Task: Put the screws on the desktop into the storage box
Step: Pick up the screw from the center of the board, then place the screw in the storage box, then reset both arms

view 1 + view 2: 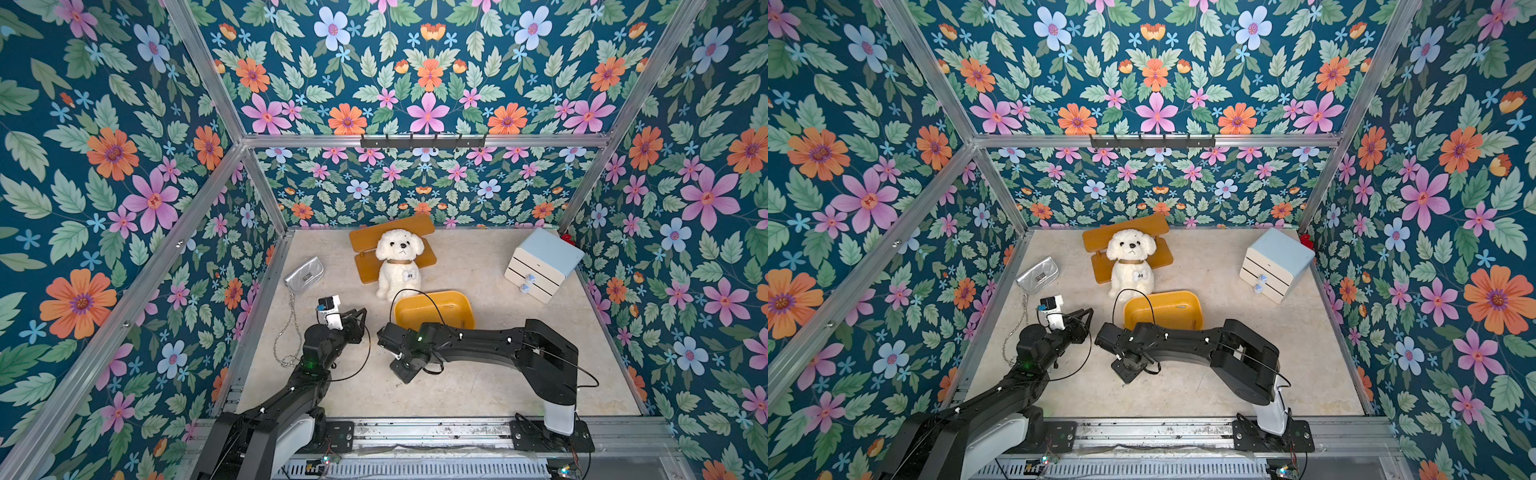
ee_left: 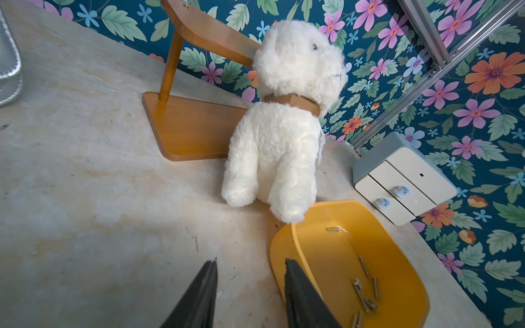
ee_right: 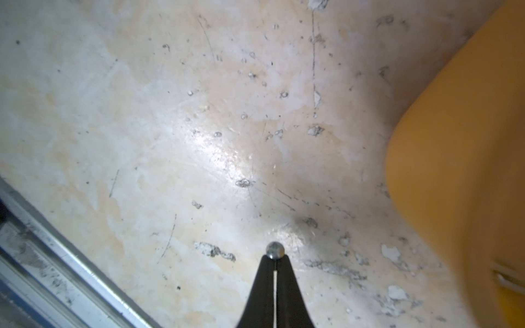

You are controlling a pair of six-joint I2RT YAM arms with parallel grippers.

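Beside the box point(image 3: 454, 170), the right gripper point(image 3: 275, 257) pinched a screw point(image 3: 275, 250), the left gripper point(image 2: 250, 262) stood with jaws apart, other screws point(image 2: 366, 295) lay inside, and a plush dog point(image 2: 284, 136) touched its rim.

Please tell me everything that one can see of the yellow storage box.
The storage box is a shallow yellow-orange tub, plastic by its look, with rounded corners and a rolled rim. It stands flat and open on the desktop, just in front of the plush dog, whose paw seems to touch its rim. Several screws lie inside, most near one end, one apart.
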